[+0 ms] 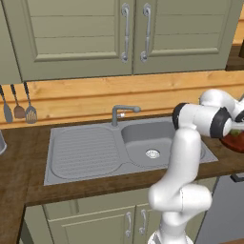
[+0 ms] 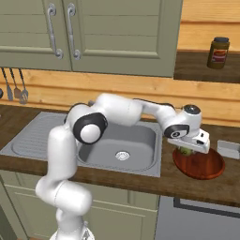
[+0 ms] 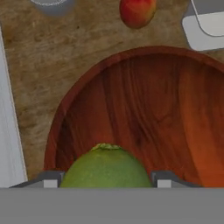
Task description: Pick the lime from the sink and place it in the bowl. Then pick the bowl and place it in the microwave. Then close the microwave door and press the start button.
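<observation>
Lime [image 3: 106,167] sits between the fingers of the gripper [image 2: 188,151], which grasps it just above the reddish-brown bowl [image 2: 200,165]. That bowl rests on the wooden surface [image 2: 154,182] right of the sink [image 2: 133,140], whose basin lies beneath the stretched white arm. Past the bowl's far rim a reddish fruit [image 3: 137,12] lies on the wood. A jar [image 2: 218,52] stands on a shelf above.
</observation>
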Controlling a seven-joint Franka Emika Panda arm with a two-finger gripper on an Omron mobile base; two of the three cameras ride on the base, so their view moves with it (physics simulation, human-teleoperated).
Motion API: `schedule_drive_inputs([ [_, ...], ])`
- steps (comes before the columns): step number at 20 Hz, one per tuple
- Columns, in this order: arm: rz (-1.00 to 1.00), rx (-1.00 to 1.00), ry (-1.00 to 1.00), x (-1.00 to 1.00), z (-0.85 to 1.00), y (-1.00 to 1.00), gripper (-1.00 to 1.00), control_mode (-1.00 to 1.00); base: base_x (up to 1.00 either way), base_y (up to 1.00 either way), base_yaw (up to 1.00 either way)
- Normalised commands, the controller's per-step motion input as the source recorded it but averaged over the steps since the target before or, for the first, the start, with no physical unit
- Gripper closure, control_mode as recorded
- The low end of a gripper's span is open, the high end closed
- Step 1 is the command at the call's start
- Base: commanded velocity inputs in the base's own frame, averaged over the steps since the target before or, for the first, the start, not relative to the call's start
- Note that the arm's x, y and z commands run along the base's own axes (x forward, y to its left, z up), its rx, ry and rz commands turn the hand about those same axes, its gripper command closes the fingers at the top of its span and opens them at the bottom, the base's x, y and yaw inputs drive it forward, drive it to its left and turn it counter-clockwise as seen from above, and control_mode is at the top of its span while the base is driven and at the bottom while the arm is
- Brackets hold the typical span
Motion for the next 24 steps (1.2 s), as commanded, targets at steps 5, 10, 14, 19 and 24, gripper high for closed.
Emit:
schedule_drive_inputs([
  [5, 0.00, 0.00, 0.01, 0.05, -0.39, -0.24, 1.00, -1.00, 0.00, 0.00, 0.00],
  [10, 0.00, 0.00, 0.05, 0.17, -0.42, -0.09, 1.00, -1.00, 0.00, 0.00, 0.00],
  [14, 0.00, 0.00, 0.04, 0.16, -0.38, -0.01, -1.00, -1.00, 0.00, 0.00, 0.00],
  [19, 0.00, 0.00, 0.00, 0.01, 0.00, 0.00, -1.00, -1.00, 0.00, 0.00, 0.00],
  [24, 0.00, 0.00, 0.00, -0.08, 0.25, 0.00, -1.00, -1.00, 0.00, 0.00, 0.00],
])
